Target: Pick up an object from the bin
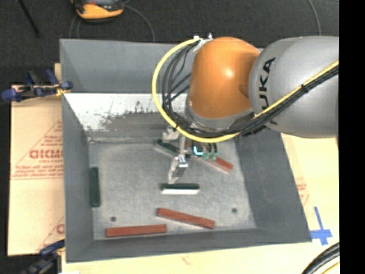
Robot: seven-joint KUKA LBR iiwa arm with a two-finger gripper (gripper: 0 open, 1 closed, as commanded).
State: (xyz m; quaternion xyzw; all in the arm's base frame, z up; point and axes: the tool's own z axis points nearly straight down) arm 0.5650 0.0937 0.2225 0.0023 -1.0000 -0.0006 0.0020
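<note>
Looking down into the grey metal bin, I saw the gripper sitting low over the middle of the floor, hanging under the big orange cover on the wrist. The arm came in from the right, with a yellow cable looped around the cover.

Honestly couldn't tell whether the gripper was apart or together, since the wrist hid most of it. Nothing was visibly clamped in it.

Closest thing was a dark green bar with a white edge, lying flat and roughly level across the centre of the bin, right below the gripper's tip in the view. Whether the two were touching, I couldn't say.

Other stuff nearby:
- a short dark green piece, just up and left of the gripper, near the back wall
- a small red-brown piece, just to its right, tilted

Further off, a long red-brown bar lay slanted toward the front. Another red-brown bar sat along the front wall. A dark green stick lay lengthwise by the left wall, well apart from everything else.
</note>
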